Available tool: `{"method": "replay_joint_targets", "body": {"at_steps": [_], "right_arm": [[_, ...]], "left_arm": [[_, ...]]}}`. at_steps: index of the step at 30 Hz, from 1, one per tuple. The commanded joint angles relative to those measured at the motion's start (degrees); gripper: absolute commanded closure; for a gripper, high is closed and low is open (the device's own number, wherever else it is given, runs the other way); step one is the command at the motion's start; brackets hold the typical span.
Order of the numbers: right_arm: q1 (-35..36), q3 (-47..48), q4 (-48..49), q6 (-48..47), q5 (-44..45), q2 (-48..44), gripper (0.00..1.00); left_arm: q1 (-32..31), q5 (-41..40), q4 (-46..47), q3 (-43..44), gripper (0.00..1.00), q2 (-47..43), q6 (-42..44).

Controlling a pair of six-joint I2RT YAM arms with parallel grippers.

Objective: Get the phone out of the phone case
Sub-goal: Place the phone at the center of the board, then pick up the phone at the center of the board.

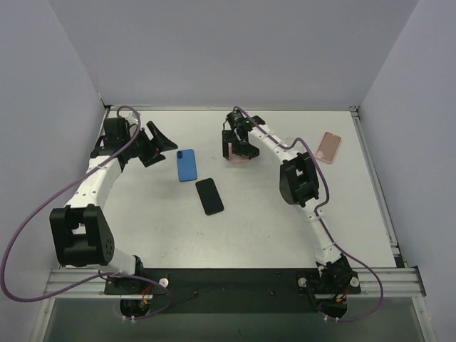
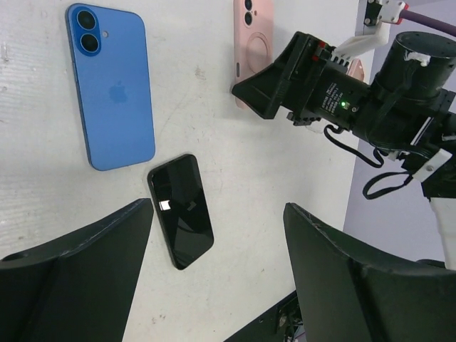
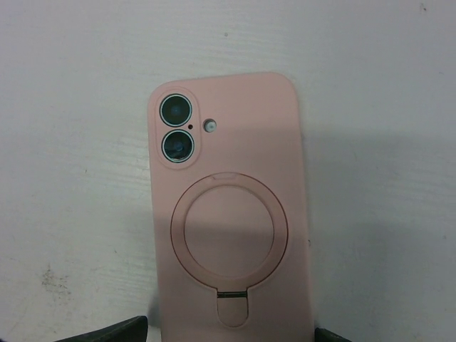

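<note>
A phone in a pink case (image 3: pixel 231 214) lies back up on the white table, with its two camera lenses and a ring stand showing. It also shows in the top view (image 1: pixel 240 162) and in the left wrist view (image 2: pixel 252 43). My right gripper (image 3: pixel 228 336) hangs just above its lower end, open. One fingertip (image 3: pixel 121 332) stands outside each long edge and does not grip the case. My left gripper (image 2: pixel 217 278) is open and empty at the far left of the table (image 1: pixel 159 147).
A blue phone (image 1: pixel 187 164) lies back up between the arms, with a black phone (image 1: pixel 209 196) screen up just in front of it. A second pink phone-shaped object (image 1: pixel 329 147) lies at the far right. Grey walls enclose the table.
</note>
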Motion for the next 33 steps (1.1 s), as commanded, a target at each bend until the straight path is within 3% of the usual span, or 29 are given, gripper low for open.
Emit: {"method": "replay_joint_targets", "body": {"at_steps": [1, 2, 4, 5, 7, 8, 10, 11, 14, 18, 25, 29, 33], "right_arm": [[0.61, 2.01, -4.23, -0.54, 3.85, 2.51, 0.18], [0.70, 2.02, -4.15, -0.46, 3.94, 2.60, 0.29], [0.79, 1.93, -4.15, -0.37, 3.77, 2.51, 0.38], [0.61, 1.75, -4.15, -0.11, 3.68, 2.25, 0.55], [0.70, 0.79, -3.80, 0.25, 3.07, 0.41, 0.66], [0.61, -0.61, -3.45, 0.51, 2.72, -0.38, 0.78], [0.61, -3.33, -1.61, 0.86, 0.80, -3.98, 0.84], [0.52, -5.00, -0.55, 1.12, 0.17, -5.64, 0.92], [0.52, -15.09, 4.98, 2.18, -6.32, -13.02, 1.00], [0.61, -32.03, 12.71, 5.68, -12.48, -23.21, 1.00], [0.70, -57.18, 23.88, 10.78, -19.34, -37.73, 1.00], [0.61, -66.16, 27.58, 12.37, -22.86, -44.67, 1.00], [0.79, -71.45, 30.04, 12.11, -26.63, -50.56, 1.00]], "left_arm": [[0.77, 0.40, -3.77, -1.41, 0.15, -4.34, 1.07], [0.94, 1.01, -3.95, -1.50, 0.15, -4.86, 0.98], [1.03, 1.63, -4.39, -1.76, 0.15, -6.27, 0.72], [1.03, 1.98, -4.39, -2.29, 0.15, -6.71, 0.46], [1.03, 1.81, -4.13, -3.25, 0.15, -7.76, 0.19], [1.12, 1.29, -4.21, -3.61, 0.15, -7.77, 0.10], [1.03, 1.11, -4.04, -5.28, 0.15, -7.68, -0.16], [1.03, 1.54, -3.86, -5.98, 0.15, -7.59, -0.68], [0.68, 3.82, 0.51, -9.14, 0.15, -7.33, -3.31], [-1.60, 4.18, 3.43, -12.05, 0.15, -6.54, -5.26], [-13.02, 5.24, 15.11, -18.19, 0.15, -4.61, -13.51], [-18.21, 6.12, 23.10, -19.00, 0.15, -1.45, -18.70], [-24.00, 2.87, 22.24, -15.67, 0.15, 3.81, -17.83]]}}
